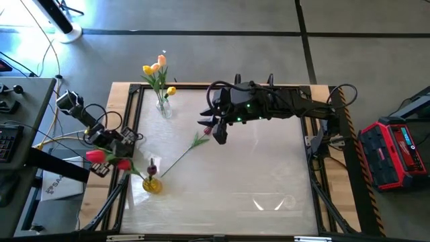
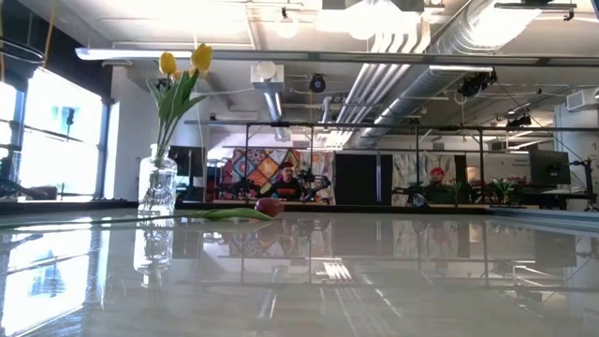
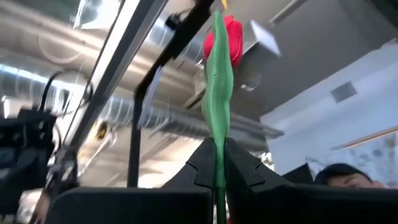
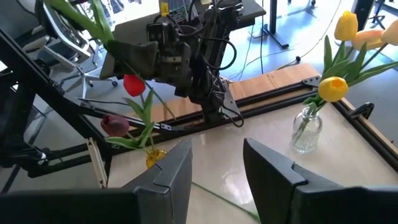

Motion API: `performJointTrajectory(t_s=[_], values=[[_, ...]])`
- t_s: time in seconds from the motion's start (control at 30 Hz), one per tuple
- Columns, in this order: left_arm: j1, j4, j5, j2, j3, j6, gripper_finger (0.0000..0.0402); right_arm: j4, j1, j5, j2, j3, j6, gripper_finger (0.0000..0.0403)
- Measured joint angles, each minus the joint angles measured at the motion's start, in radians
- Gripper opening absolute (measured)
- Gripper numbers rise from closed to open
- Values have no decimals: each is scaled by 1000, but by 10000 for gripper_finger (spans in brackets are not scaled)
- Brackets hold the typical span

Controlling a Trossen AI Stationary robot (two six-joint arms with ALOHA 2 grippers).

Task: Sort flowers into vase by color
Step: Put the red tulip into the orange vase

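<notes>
Gripping a red tulip (image 3: 225,32) by its stem, left claw (image 1: 107,144) at frame left, right claw (image 1: 220,128) held apart, empty, above a loose tulip (image 1: 201,138) at centre.

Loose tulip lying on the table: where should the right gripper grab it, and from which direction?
Mid-stem, from straight above. The tulip lies flat, its stem running diagonally from the head near the right gripper down toward the amber vase. The bare stem between leaf and vase looks the clearest spot; turn the open fingers across the diagonal. Gripping near the head risks crushing the leaves.
</notes>
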State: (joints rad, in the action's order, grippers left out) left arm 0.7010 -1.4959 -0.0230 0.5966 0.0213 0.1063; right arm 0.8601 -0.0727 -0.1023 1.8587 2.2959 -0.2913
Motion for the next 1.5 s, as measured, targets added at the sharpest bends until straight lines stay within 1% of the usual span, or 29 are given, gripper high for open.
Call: performJointTrajectory(t_s=[0.23,0.47,0.57,0.63,0.7,0.77,0.87,0.93,1.07,1.13,1.2,1.3,1.4,1.5], values=[[0,-16,-26,5,72,100,0,-22,0,0,0,0,-19,134],[0,-15,-23,74,184,184,0,-28,0,0,0,0,-24,134],[0,-15,-61,129,239,184,0,-28,0,0,0,0,-24,134],[1,-15,-68,175,271,183,0,-29,0,0,0,0,-24,134],[1,-17,-55,225,298,176,0,-29,0,0,0,0,-23,134],[1,-30,-22,278,318,176,0,-30,0,0,0,0,-23,134],[0,-72,9,355,343,160,0,-30,0,0,0,0,-23,134],[0,-61,8,374,371,154,0,-29,0,0,0,0,-23,134],[3,-65,-28,392,405,72,0,-19,0,0,0,0,-27,134],[6,-46,-25,391,406,23,0,-8,0,1,0,0,-38,134],[16,-22,1,383,396,-15,0,8,0,1,0,0,-49,134],[49,-20,83,384,372,-36,0,33,-2,0,0,0,-53,134],[99,-32,170,383,354,12,0,45,-2,1,0,0,-75,134],[151,-64,191,387,336,83,0,45,-2,1,0,0,-81,134]])
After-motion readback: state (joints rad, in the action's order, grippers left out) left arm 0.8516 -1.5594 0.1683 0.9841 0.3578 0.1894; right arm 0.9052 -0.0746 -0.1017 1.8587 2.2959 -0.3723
